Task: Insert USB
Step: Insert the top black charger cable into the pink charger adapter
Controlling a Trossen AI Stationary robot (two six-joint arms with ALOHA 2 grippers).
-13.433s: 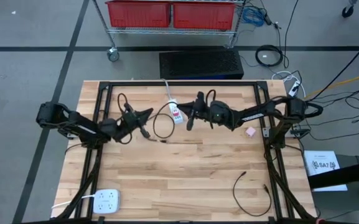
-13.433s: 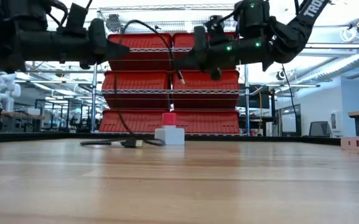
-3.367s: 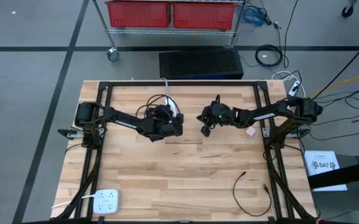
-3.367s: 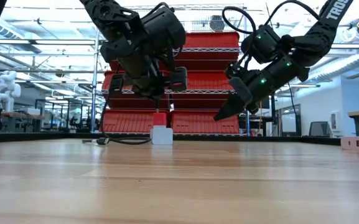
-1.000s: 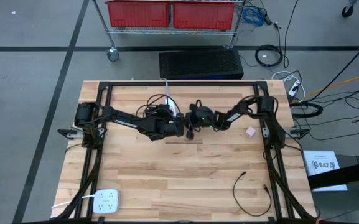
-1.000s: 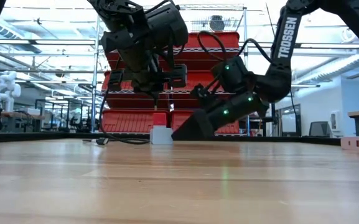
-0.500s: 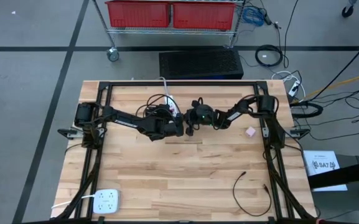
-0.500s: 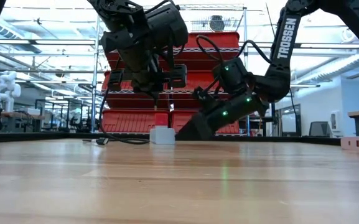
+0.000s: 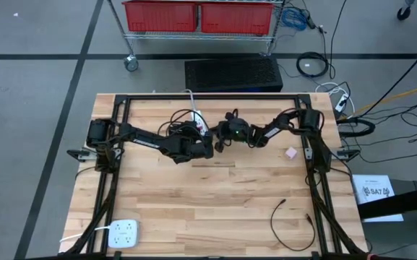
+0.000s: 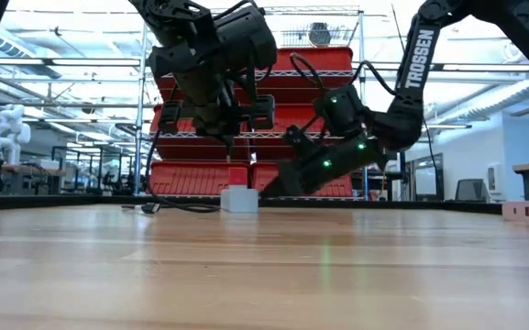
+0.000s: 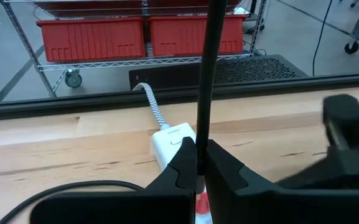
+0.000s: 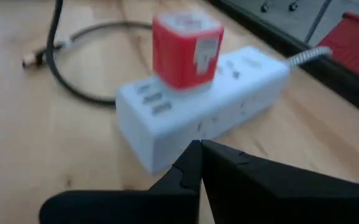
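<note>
The black USB cable (image 11: 205, 74) is being gripped above the middle of the far half of a light wooden plank table (image 9: 194, 209), running straight up out of the left gripper (image 11: 201, 154). That gripper is being held clenched on the cable, its fingers pointing nearly level, tilted only slightly down, over a white oblong power strip (image 12: 191, 118) lying on the table near the far edge. The right gripper (image 12: 199, 146) is being held low over the wood with its fingers pressed together and nothing between them, its tip just beside the strip's end; whether it is touching the strip cannot be told. A red cube-shaped charger (image 12: 185, 43) is being carried upright on top of the strip, directly under the left gripper in the low view. A slack loop of the cable is lying on the wood beside the strip, ending in a small metal-tipped connector (image 12: 33, 60). The cable's end below the left gripper's fingers is hidden, so whether it is seated in the charger cannot be told
</note>
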